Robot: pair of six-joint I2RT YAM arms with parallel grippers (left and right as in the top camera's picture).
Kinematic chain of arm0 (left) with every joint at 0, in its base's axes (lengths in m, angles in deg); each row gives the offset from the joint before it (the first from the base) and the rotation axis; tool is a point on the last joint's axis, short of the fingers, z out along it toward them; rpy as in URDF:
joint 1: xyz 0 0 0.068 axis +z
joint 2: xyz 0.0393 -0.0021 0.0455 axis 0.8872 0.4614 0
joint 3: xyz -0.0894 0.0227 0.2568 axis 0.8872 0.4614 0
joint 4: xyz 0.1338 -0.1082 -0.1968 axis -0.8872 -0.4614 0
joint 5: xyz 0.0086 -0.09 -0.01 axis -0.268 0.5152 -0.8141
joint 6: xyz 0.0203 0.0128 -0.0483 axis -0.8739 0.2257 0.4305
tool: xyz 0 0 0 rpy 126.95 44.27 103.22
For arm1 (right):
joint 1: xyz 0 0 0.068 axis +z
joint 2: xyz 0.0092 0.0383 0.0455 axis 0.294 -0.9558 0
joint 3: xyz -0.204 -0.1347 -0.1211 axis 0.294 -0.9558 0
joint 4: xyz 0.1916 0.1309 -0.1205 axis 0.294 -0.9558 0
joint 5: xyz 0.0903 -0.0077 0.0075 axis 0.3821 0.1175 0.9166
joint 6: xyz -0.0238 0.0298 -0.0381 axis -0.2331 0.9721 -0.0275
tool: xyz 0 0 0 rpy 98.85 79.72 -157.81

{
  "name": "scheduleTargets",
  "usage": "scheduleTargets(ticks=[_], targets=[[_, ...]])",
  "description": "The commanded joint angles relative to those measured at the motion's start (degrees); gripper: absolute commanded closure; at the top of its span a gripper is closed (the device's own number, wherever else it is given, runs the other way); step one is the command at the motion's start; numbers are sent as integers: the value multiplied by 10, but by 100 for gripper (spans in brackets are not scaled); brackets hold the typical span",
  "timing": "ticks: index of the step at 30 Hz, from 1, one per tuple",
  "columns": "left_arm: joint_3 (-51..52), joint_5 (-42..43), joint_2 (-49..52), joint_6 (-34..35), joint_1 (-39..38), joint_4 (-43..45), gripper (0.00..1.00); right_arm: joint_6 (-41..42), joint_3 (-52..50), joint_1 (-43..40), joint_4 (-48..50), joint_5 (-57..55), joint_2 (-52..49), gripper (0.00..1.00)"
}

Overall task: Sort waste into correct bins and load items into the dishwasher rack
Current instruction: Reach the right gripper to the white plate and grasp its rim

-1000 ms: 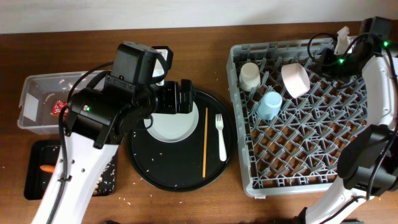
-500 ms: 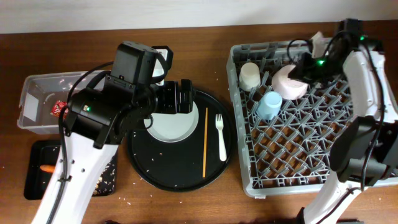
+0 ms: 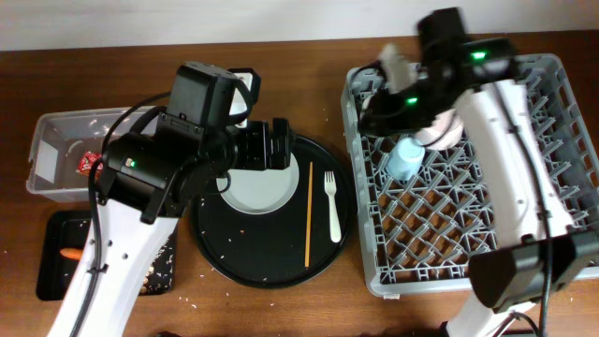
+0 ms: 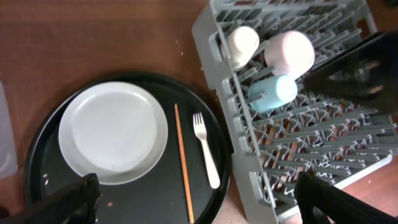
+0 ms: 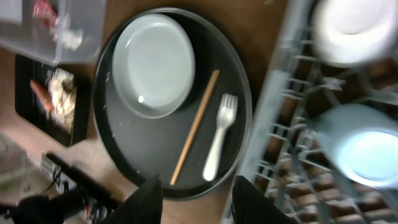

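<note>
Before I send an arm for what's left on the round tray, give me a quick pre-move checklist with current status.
1. Left hand open and empty: ok.
2. Right hand has its fingers apart with nothing between them: ok.
3. Plate, chopstick and fork lie separately on the round tray: ok.
4. Free peg rows in the dishwasher rack in front of the blue cup: ok.
5. Vertical clearance between the left arm and the right arm if both work over the tray: cannot tell.
</note>
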Motion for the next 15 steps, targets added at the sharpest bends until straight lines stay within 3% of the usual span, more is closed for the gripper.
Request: scheduleTargets(ticks=[1,3,5,9,15], targets=[[-7,-97,-8,-7,7,12,1,37,-5,74,21,-14,-22,60],[-8,-170,-33,-7,35,-25,1,47,-5,119,54,-25,-33,60],[-8,-205,-90,-7,109,-64,1,122,-5,160,98,-106,-53,54],[-7,-214,-163,-7,232,-89,1,134,-5,216,156,-157,-115,53],[-7,-211,-167,-7,242,-144,1,134,-5,254,221,-303,-246,52]])
